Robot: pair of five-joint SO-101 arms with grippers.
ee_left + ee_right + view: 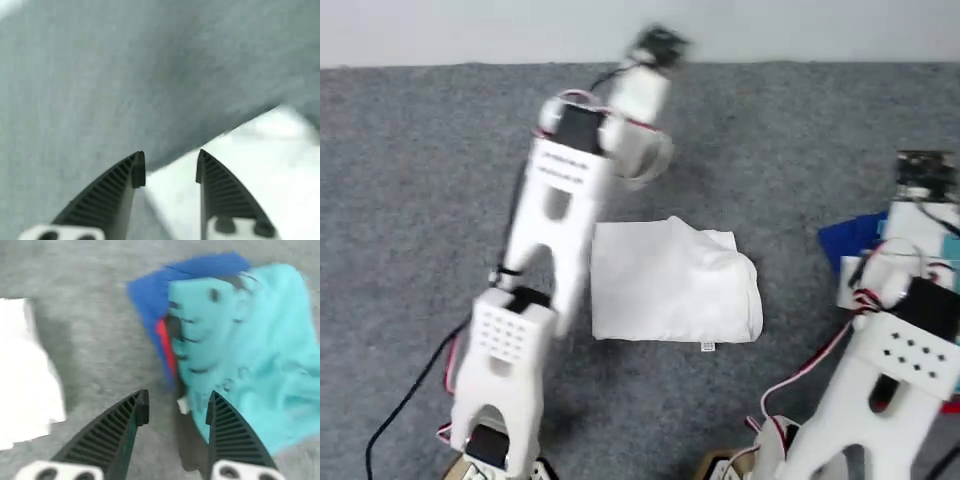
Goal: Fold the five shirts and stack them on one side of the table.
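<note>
Well, from where I stand the white shirt (pixel 670 285) lies folded in the middle of the table (pixel 420 200), rather puffy along the side nearest the stack (pixel 220 340). That stack sits off to the right under the right arm: teal shirt (pixel 250 355) on top, blue shirt (pixel 150 290) poking out beneath, and a red edge (pixel 161 335) between them. The right gripper (pixel 177 407) hangs over the side of the stack that faces the white shirt, jaws apart and empty, one tip over bare table and the other over teal cloth. The left gripper (pixel 170 165) is over the far part of the table, beyond the white shirt, jaws likewise apart with nothing between them. My worry is the move across. If a gripper pinches only the top layer of the white shirt, the fold will likely open as it lifts. If it drags the shirt instead, the rough grey surface could bunch it up. The right gripper is close enough to the teal shirt that a careless close or swing might snag it and pull the pile crooked. The pile already looks uneven, so a puffy shirt set on top may slide off. Both arms going for the white shirt at once could also knock together.
</note>
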